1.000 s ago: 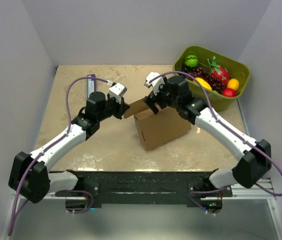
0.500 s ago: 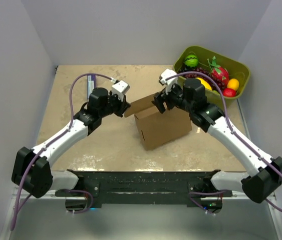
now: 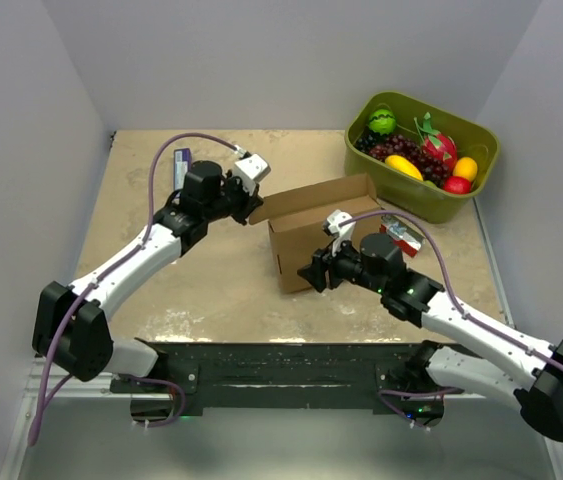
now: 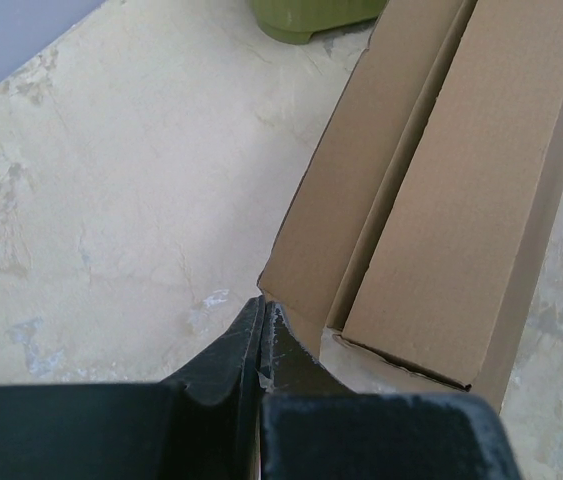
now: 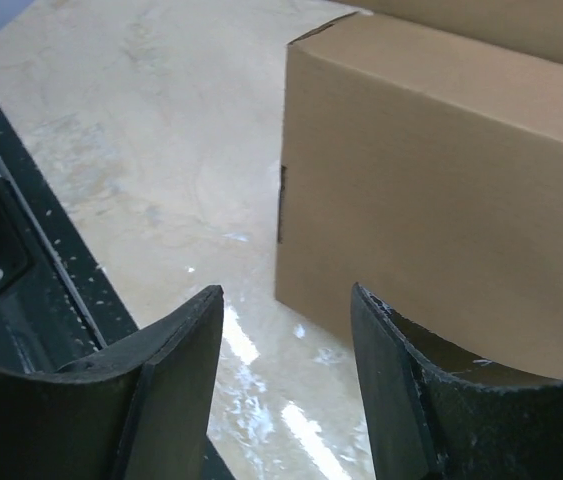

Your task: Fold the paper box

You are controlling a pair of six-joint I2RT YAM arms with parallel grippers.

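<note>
Seemingly light but stiff, the box [image 3: 296, 245] is best held by its flap [image 3: 311, 198], where the left claw [image 4: 261, 318] sits closed; the right claw [image 5: 286, 298] is open.

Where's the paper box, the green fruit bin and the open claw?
paper box [image 3: 299, 243]: top view, front wall.
fruit bin [image 3: 436, 207]: top view, near wall.
right gripper [image 5: 286, 297]: right wrist view, gap between fingertips.

The paper box [image 3: 316, 250] is plain brown cardboard. It stands as a tall, narrow rectangular carton near the middle of the desk [image 3: 211, 290], top mostly covered, with one long flap raised along its 12 o'clock edge.
</note>
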